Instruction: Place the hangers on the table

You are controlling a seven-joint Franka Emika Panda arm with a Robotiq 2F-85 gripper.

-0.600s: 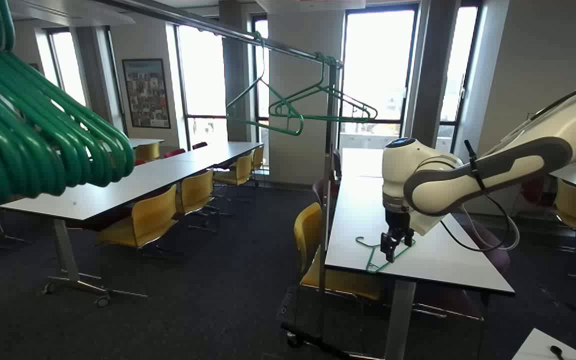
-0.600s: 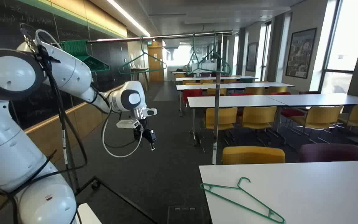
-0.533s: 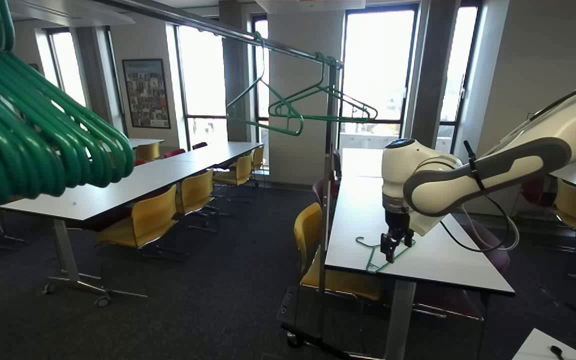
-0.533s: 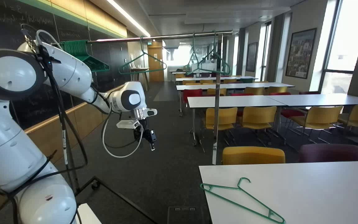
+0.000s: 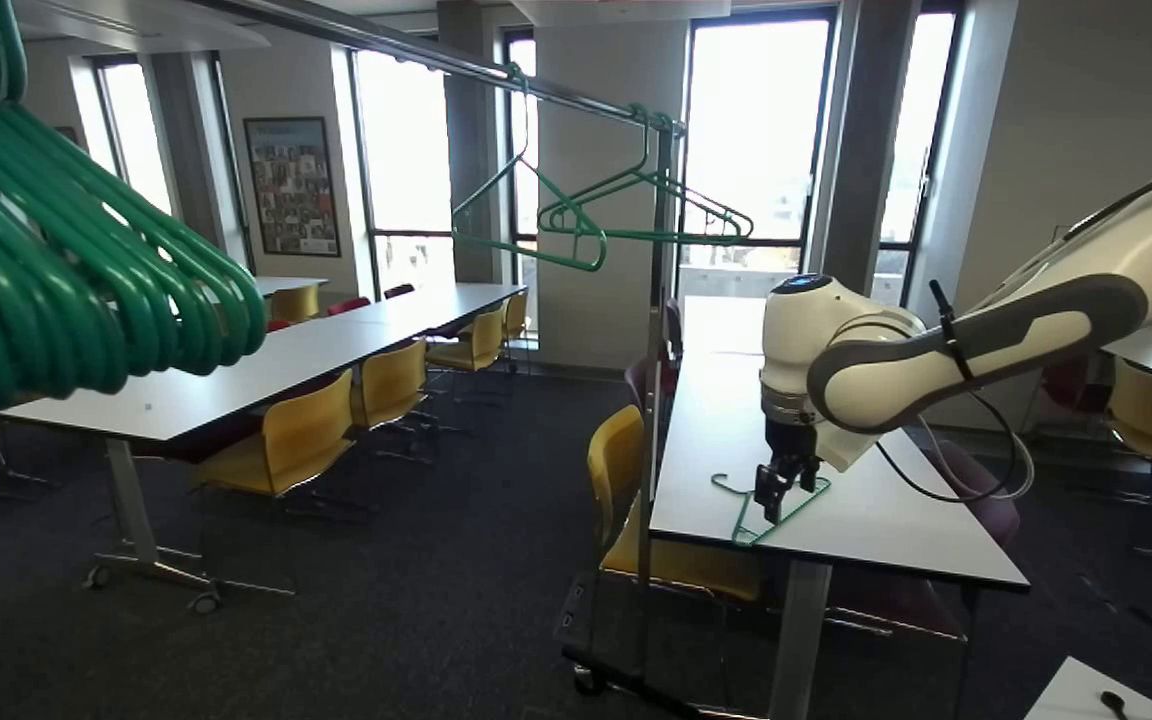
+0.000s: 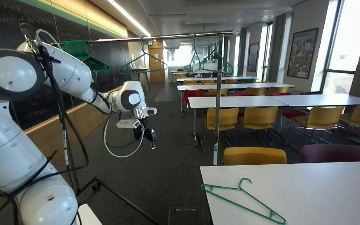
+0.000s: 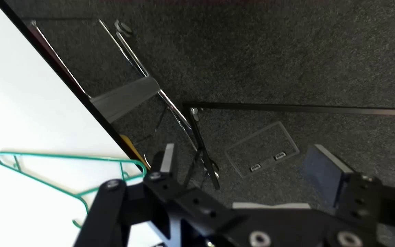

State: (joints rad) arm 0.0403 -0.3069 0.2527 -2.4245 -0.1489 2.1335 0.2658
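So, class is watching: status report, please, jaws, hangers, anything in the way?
Jaws open, nothing between them. One green hanger lying on the table, other hangers on the rail. Rack post near the table, possibly in the way.

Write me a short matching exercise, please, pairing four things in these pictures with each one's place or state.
Things:
1. Lone green triangular hanger
2. Tight cluster of green hangers
3. Black two-fingered jaws
4. Rectangular framed poster

Places and states:
A. apart, holding nothing
B. on a pale wall between tall windows
C. lying on the white rectangular tabletop
D. crowded together on a shiny metal rail

Right pairs: 1-C, 2-D, 3-A, 4-B.
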